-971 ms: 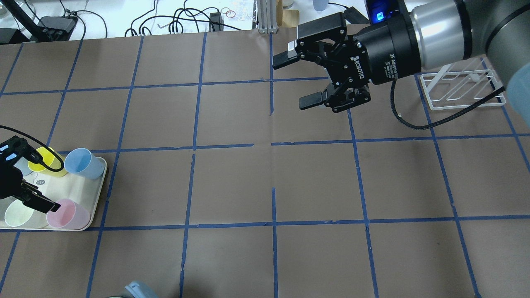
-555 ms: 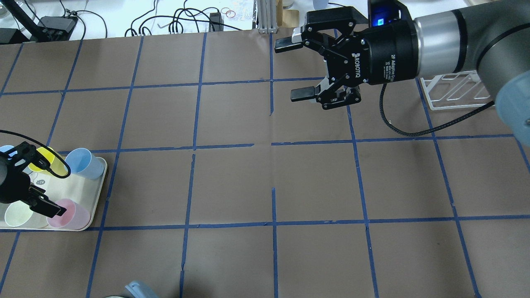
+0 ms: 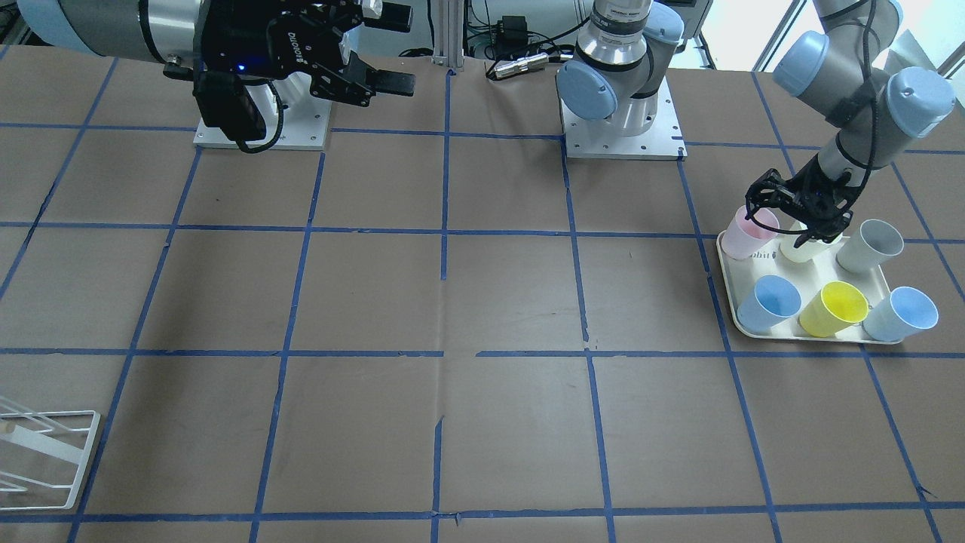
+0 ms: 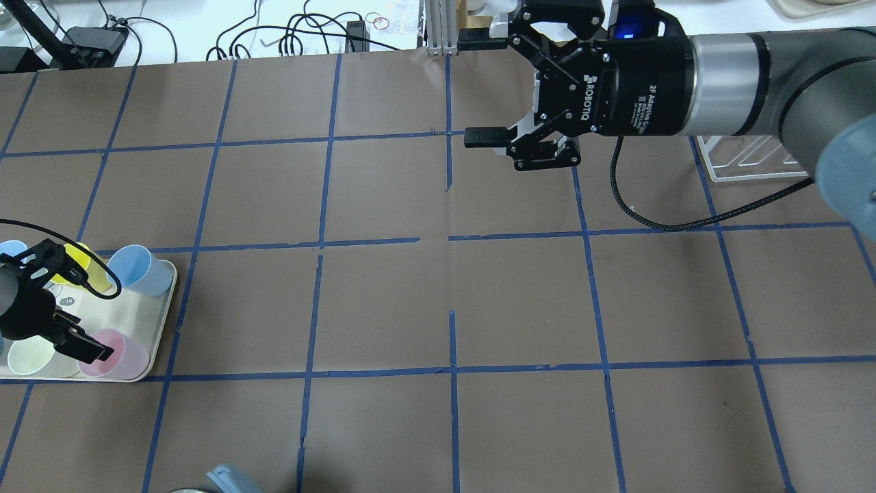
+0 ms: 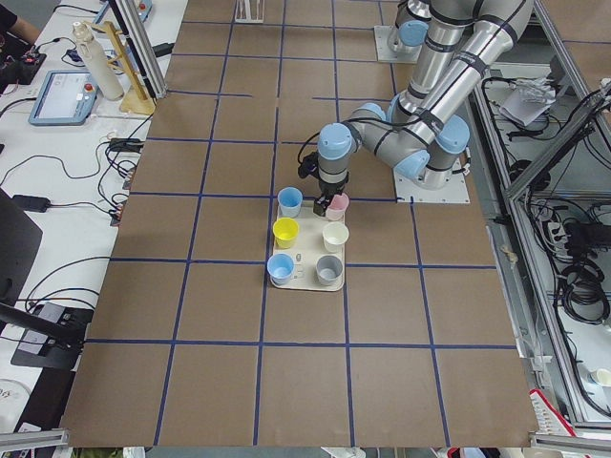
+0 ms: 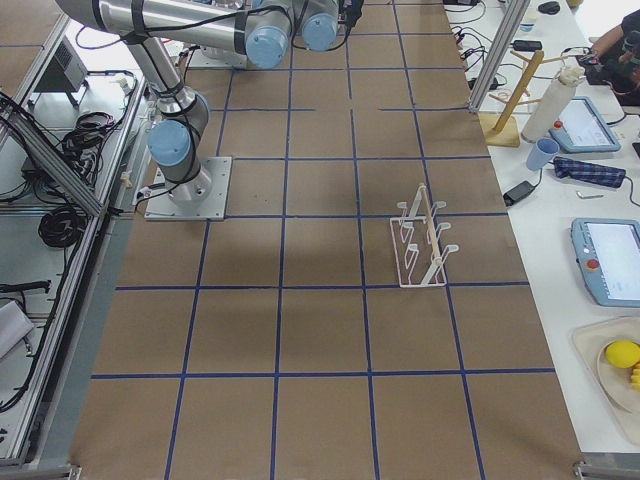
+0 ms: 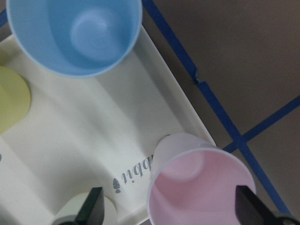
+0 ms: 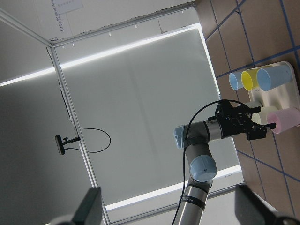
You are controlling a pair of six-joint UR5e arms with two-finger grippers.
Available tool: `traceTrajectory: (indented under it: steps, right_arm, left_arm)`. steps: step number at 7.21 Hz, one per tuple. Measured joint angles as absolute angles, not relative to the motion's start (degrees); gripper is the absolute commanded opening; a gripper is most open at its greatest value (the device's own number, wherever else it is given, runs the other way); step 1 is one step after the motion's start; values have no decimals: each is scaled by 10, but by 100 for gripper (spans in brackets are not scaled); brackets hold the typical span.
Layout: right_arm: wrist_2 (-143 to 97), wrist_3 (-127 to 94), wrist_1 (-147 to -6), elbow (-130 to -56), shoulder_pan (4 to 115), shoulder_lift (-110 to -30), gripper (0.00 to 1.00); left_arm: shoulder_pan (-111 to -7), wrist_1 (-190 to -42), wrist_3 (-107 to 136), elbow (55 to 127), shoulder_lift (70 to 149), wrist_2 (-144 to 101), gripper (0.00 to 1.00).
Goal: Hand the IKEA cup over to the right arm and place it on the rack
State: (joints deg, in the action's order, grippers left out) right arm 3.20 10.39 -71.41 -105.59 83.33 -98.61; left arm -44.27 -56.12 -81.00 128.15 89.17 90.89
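Note:
The pale pink IKEA cup (image 4: 118, 354) stands upright at the near right corner of the cream tray (image 4: 161, 319). It also shows in the front view (image 3: 746, 234) and in the left wrist view (image 7: 201, 187). My left gripper (image 4: 81, 344) hangs open just above the cup, its fingertips (image 7: 247, 205) to either side of the rim and not closed on it. My right gripper (image 4: 479, 87) is open and empty, held high over the far middle of the table. The white wire rack (image 4: 746, 161) stands at the far right, partly hidden behind the right arm.
The tray also holds two blue cups (image 3: 761, 302), a yellow cup (image 3: 829, 308), a grey cup (image 3: 871, 245) and a cream cup (image 3: 799, 249) right beside the pink one. The rack (image 6: 422, 245) stands alone near the table's far edge.
My right gripper has swung up and toward the far edge, its fingers now pointing left. My left gripper has shifted slightly toward the pink cup and sits lower over it.

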Motion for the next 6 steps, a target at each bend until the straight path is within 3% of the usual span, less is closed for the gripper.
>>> traceTrajectory:
  steps: [3, 6]
  right_arm:
    - [25, 161, -700, -1073, 834, -986, 100]
    - [-3, 201, -700, -1085, 834, -986, 100]
  left_arm:
    - [-442, -546, -813, 1282, 902, 909, 70]
    - [-442, -546, -812, 1284, 903, 910, 17]
